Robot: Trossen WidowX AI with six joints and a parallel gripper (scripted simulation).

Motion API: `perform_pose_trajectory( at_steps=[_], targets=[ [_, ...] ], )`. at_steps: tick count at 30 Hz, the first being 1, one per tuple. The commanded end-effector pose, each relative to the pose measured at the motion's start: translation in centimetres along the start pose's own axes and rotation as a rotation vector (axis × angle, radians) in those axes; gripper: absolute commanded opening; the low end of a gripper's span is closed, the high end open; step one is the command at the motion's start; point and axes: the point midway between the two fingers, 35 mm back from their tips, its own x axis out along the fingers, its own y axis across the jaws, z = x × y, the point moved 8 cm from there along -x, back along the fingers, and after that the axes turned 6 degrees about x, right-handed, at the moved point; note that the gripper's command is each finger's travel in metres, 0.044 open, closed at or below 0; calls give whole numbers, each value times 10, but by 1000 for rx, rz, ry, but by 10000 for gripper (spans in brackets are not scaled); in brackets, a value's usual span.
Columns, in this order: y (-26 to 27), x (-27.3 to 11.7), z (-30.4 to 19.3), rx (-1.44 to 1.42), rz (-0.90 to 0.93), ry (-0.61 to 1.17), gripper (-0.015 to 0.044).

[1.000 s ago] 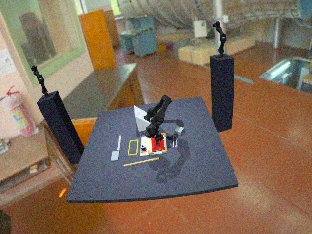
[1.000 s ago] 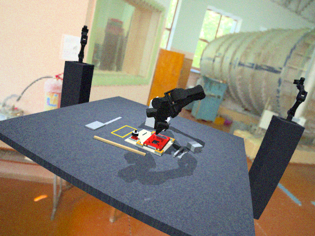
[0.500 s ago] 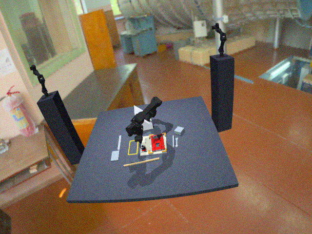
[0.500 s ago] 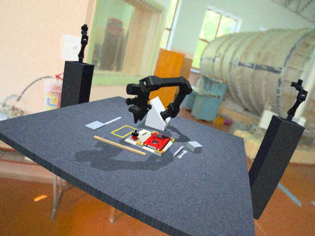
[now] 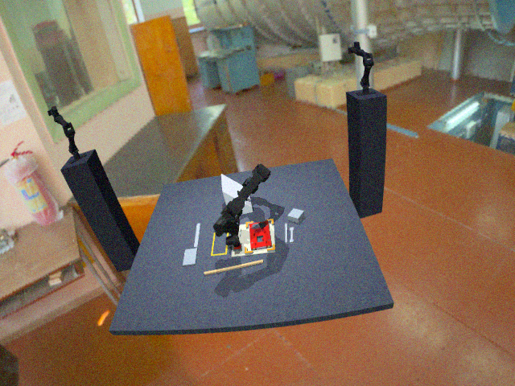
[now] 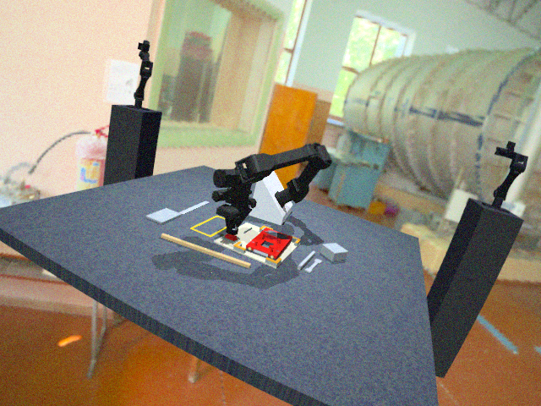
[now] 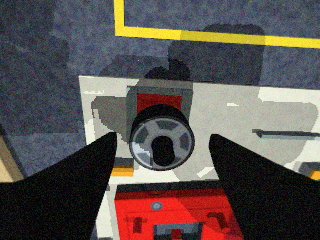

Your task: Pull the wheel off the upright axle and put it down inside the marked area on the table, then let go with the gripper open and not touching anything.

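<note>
Industrial workshop: huge tank [image 6: 445, 122], machinery.

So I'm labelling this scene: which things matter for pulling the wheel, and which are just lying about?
Job:
wheel on its axle
yellow marked area
gripper, open above the wheel

Lying about:
wooden stick
grey block
red plate
flat grey plate
</note>
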Motion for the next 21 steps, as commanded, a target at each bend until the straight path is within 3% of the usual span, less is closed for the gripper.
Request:
perform_pose_trajectory(
  at_steps=[1, 5, 13, 18, 21],
  targets=[
    [0, 4, 1, 8, 9, 6, 300],
    [0, 2, 0, 0, 0, 0, 195],
    [0, 2, 0, 0, 0, 0, 142],
    [0, 1, 0, 0, 0, 0, 10],
    [0, 0, 0, 1, 0, 0, 0]
  ],
)
